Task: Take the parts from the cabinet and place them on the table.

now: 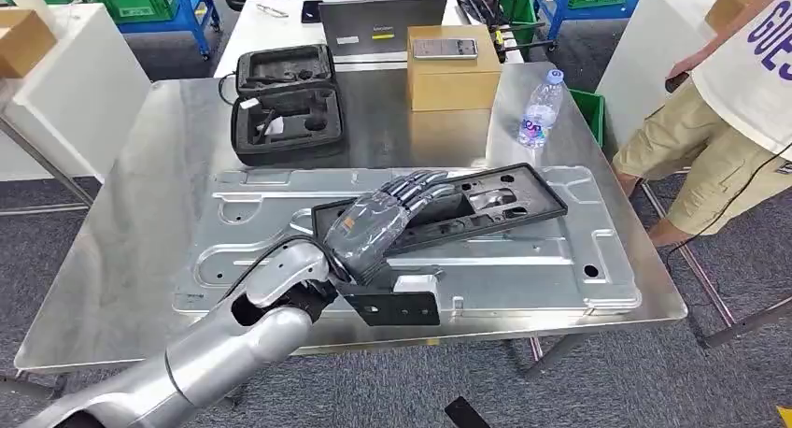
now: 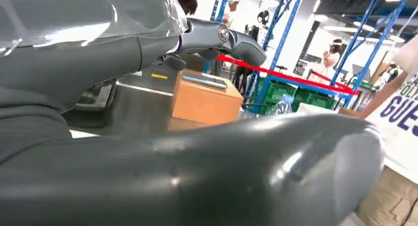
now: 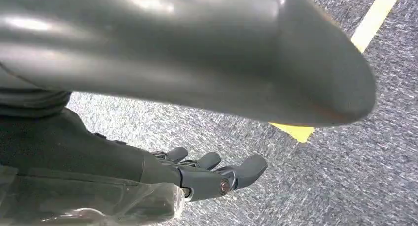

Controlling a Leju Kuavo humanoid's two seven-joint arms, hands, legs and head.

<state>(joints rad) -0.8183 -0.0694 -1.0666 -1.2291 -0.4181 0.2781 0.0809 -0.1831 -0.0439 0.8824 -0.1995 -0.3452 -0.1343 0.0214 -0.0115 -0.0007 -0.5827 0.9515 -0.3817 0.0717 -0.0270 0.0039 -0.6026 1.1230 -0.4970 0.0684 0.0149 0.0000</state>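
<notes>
A long black plastic part [image 1: 509,196] lies at a slant on a large silver metal panel [image 1: 560,260] in the middle of the steel table [image 1: 140,213]. My left hand [image 1: 378,224] reaches in from below and lies flat over the part's near end. Its fingers [image 1: 420,187] are stretched out on top of the part and grip nothing. In the left wrist view the left hand [image 2: 98,43] points straight out towards the table's far side, fingers extended. My right hand [image 3: 207,174] hangs beside my body over grey carpet, its fingers loosely apart with nothing in them.
At the back of the table stand an open black foam case [image 1: 285,101], a cardboard box [image 1: 453,68] with a phone [image 1: 445,48] on top, and a water bottle [image 1: 540,110]. A person [image 1: 728,120] stands at the table's right side. A white table with a laptop [image 1: 381,21] sits behind.
</notes>
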